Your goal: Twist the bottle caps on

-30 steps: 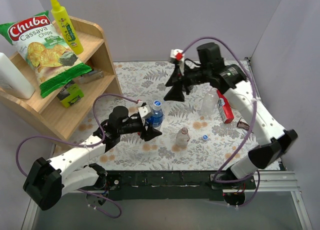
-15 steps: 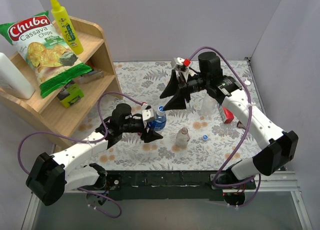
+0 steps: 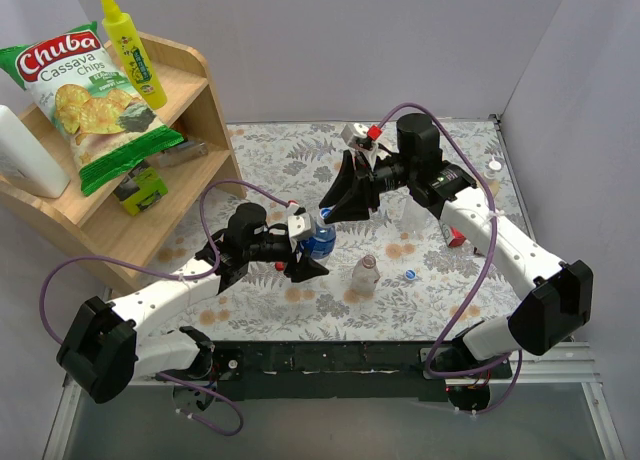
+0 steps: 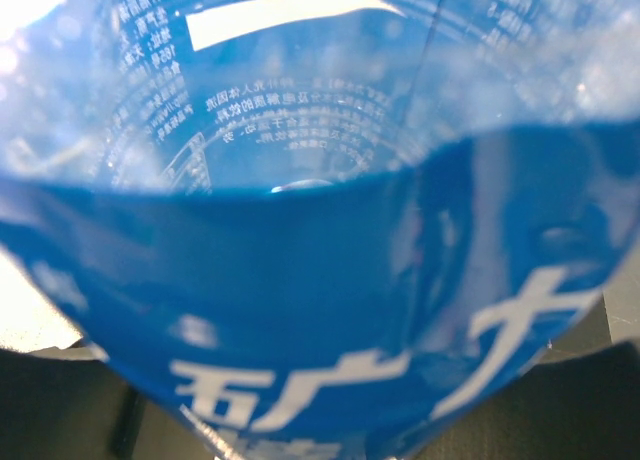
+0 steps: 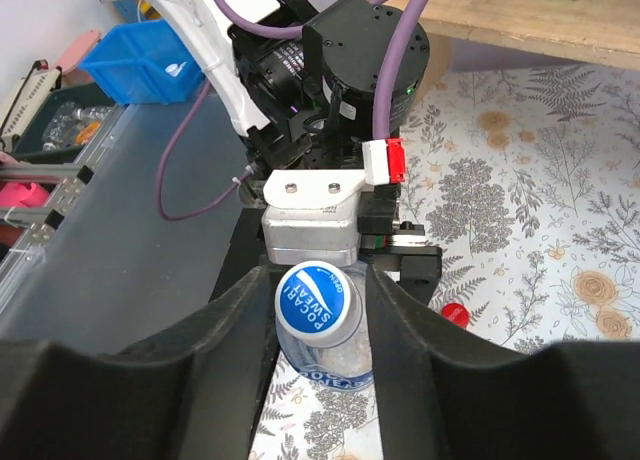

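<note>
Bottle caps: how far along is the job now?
Done: nothing surely finished. In hand: the left jaws hold the blue-label bottle; the right jaws flank the blue cap on its neck, tightness unclear. Left: a second blue cap and a red cap lie loose, and the clear bottle looks uncapped.

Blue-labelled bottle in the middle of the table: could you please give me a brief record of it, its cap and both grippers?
bottle: blue-labelled clear plastic bottle, upright
cap: round blue plastic cap, seated on its neck
left gripper: shut on the bottle's body
right gripper: jaws flank the cap; contact unclear
spare: second small blue plastic cap lying loose
</note>
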### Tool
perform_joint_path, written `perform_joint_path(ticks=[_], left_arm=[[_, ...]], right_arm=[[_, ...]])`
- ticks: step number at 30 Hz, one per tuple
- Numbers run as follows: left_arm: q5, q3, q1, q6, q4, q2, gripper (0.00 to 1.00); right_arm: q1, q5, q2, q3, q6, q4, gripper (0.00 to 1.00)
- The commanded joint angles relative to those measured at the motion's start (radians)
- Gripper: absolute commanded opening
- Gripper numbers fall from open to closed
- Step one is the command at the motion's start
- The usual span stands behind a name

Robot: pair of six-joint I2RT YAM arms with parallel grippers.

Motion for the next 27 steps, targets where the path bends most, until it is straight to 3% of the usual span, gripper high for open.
perform_joint_path(ticks=[1, 3, 9, 12, 13, 15, 16, 17, 21, 23, 24, 25, 26, 27], left_arm=[[0.016, 0.040, 0.006, -0.018, 0.048, -0.001, 0.00], [0.008, 0.040, 0.006, -0.024, 0.061, 0.001, 0.00], [-0.030, 0.037, 0.006, -0.096, 0.129, 0.008, 0.00], [-0.128, 0.033, 0.004, -0.177, 0.197, 0.017, 0.00], [-0.218, 0.027, 0.003, -0.203, 0.212, 0.017, 0.00], [-0.321, 0.022, -0.006, -0.254, 0.240, 0.022, 0.00], [-0.364, 0.025, -0.009, -0.265, 0.245, 0.024, 0.00], [-0.422, 0.026, -0.012, -0.271, 0.245, 0.028, 0.00], [-0.426, 0.040, -0.014, -0.312, 0.240, 0.042, 0.00], [-0.385, 0.037, -0.014, -0.312, 0.223, 0.039, 0.00], [-0.363, 0.034, -0.014, -0.308, 0.210, 0.037, 0.00], [-0.351, 0.033, -0.014, -0.280, 0.193, 0.031, 0.00], [-0.323, 0.024, -0.012, -0.265, 0.158, 0.025, 0.00], [-0.300, 0.016, -0.009, -0.240, 0.141, 0.021, 0.00]], right_arm=[[0.004, -0.001, -0.041, -0.016, 0.042, 0.087, 0.47], [0.004, 0.010, -0.044, -0.028, 0.034, 0.081, 0.47], [0.014, 0.115, -0.054, -0.028, -0.036, -0.007, 0.24], [0.022, 0.247, -0.067, -0.011, -0.017, -0.070, 0.10], [0.024, 0.363, -0.070, 0.001, -0.010, -0.100, 0.02], [0.031, 0.472, -0.080, 0.018, 0.010, -0.171, 0.01], [0.040, 0.631, -0.085, 0.038, 0.061, -0.200, 0.01], [0.047, 0.684, -0.085, 0.047, 0.079, -0.238, 0.01], [0.112, 0.998, -0.062, 0.096, 0.137, -0.321, 0.01], [0.123, 0.995, -0.039, 0.122, 0.110, -0.312, 0.01], [0.125, 0.960, -0.031, 0.138, 0.093, -0.305, 0.02], [0.122, 0.929, -0.025, 0.176, 0.067, -0.295, 0.15], [0.096, 0.878, -0.024, 0.191, 0.022, -0.263, 0.30], [0.074, 0.722, -0.025, 0.207, 0.020, -0.243, 0.56]])
